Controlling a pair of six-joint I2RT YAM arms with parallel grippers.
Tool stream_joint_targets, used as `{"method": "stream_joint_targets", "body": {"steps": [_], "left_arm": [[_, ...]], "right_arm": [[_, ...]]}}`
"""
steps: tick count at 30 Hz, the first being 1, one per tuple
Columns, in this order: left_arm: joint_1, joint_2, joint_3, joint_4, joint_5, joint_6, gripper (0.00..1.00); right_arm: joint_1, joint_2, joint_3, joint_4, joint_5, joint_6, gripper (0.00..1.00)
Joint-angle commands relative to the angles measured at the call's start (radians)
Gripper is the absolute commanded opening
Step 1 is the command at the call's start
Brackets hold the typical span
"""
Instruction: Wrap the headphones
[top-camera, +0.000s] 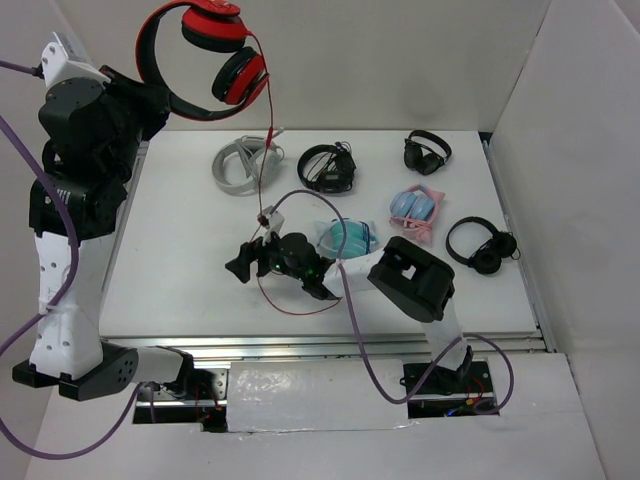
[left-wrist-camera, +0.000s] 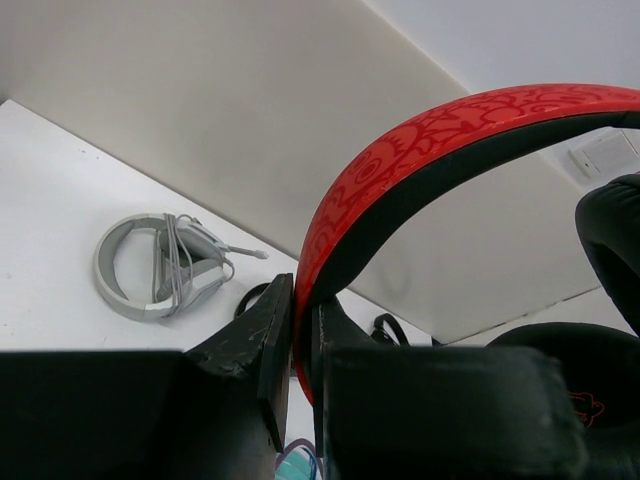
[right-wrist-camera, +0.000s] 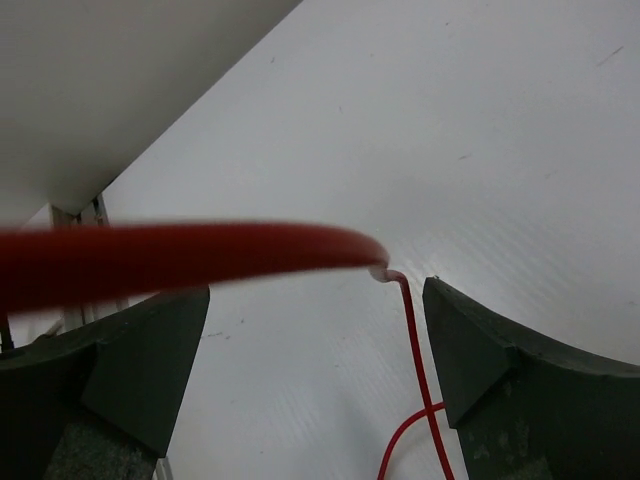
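Note:
The red headphones (top-camera: 225, 55) hang high at the back left, held by the black-and-red headband (left-wrist-camera: 420, 140). My left gripper (left-wrist-camera: 303, 330) is shut on that headband; it also shows in the top view (top-camera: 152, 103). The thin red cable (top-camera: 272, 140) drops from the upper earcup to the table and loops there (top-camera: 300, 308). My right gripper (top-camera: 248, 258) is open low over the table. The cable (right-wrist-camera: 415, 350) runs between its fingers near the right one, and a blurred stretch crosses close to the lens (right-wrist-camera: 180, 255). The jaws do not touch it.
Light grey headphones (top-camera: 240, 165) and several black headphones (top-camera: 328, 167) (top-camera: 427, 152) (top-camera: 482, 245) lie on the white table. A teal pair (top-camera: 345, 238) and a blue-pink pair (top-camera: 415, 210) lie mid-table. White walls stand at the back and right.

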Motion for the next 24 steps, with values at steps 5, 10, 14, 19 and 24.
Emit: {"method": "stream_joint_targets", "body": {"steps": [5,10,14,19,24], "left_arm": [[-0.004,-0.018,0.066,0.071,-0.094,-0.011,0.00],[-0.004,-0.031,0.076,0.074,-0.118,-0.006,0.00],[-0.004,-0.048,0.024,0.092,-0.134,-0.003,0.00],[-0.005,-0.052,-0.050,0.098,-0.199,-0.025,0.00],[-0.004,-0.025,-0.176,0.086,-0.326,-0.100,0.00]], "right_arm": [[0.036,0.052,0.039,0.020,-0.063,0.000,0.91],[0.054,0.063,0.042,-0.026,-0.169,-0.023,0.59],[0.070,-0.027,-0.060,-0.042,-0.218,-0.070,0.34],[0.102,-0.195,-0.200,-0.153,-0.101,-0.098,0.00],[0.130,-0.432,-0.320,-0.329,0.163,-0.037,0.00]]}}
